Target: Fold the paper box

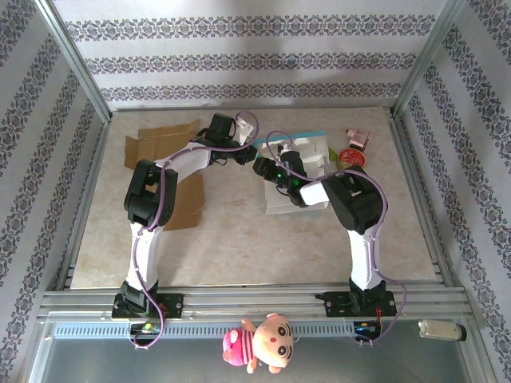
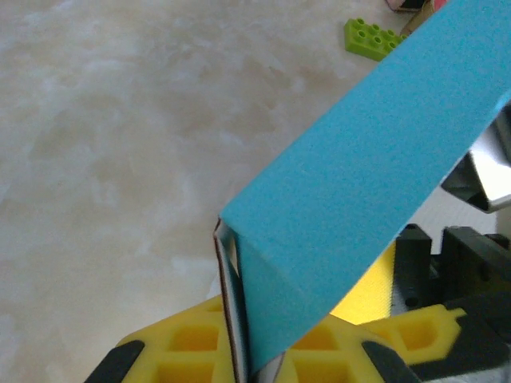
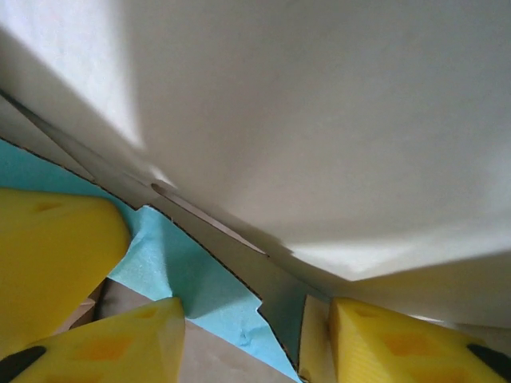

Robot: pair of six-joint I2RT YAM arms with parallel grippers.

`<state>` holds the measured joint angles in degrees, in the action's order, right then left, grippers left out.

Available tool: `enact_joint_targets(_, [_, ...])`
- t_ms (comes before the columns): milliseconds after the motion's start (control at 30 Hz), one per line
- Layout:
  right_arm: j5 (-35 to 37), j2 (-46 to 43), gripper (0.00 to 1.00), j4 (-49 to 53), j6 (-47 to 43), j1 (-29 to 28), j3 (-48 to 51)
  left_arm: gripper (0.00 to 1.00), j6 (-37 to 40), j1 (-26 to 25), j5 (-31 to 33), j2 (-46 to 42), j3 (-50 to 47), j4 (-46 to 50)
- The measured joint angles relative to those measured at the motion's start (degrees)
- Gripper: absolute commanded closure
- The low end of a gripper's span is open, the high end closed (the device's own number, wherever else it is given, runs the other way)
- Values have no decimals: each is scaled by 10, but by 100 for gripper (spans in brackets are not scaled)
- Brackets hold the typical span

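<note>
The paper box (image 1: 313, 153), white inside and blue outside, lies partly folded at the middle back of the table. My left gripper (image 1: 249, 155) reaches it from the left. In the left wrist view its yellow fingers (image 2: 188, 351) are shut (image 2: 246, 361) on the edge of a raised blue flap (image 2: 359, 159). My right gripper (image 1: 271, 171) is at the box's left side, close to the left one. In the right wrist view its yellow fingers (image 3: 403, 343) stand apart (image 3: 255, 351), with a creased blue flap (image 3: 200, 279) and a white panel (image 3: 319, 120) between and above them.
Flat brown cardboard (image 1: 164, 144) lies at the back left, under the left arm. A red round item (image 1: 352, 157) and a pink one (image 1: 358, 137) sit right of the box. A green brick (image 2: 370, 37) lies on the marble top. Metal frame rails edge the table.
</note>
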<state>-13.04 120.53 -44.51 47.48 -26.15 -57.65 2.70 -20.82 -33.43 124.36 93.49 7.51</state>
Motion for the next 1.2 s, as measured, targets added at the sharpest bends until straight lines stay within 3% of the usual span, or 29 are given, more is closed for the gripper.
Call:
enact_joint_targets(300, [-7,15,43,-35,12,4,0,86,-39,5,-17,0,-14,-38])
enact_joint_targets(900, [-66,57,54,-140,58,9,0,75,-178,13,-77,0,-68,-175])
enact_joint_targets(1200, [-67,75,68,-167,54,9,0,66,-175,13,-82,0,-77,-185])
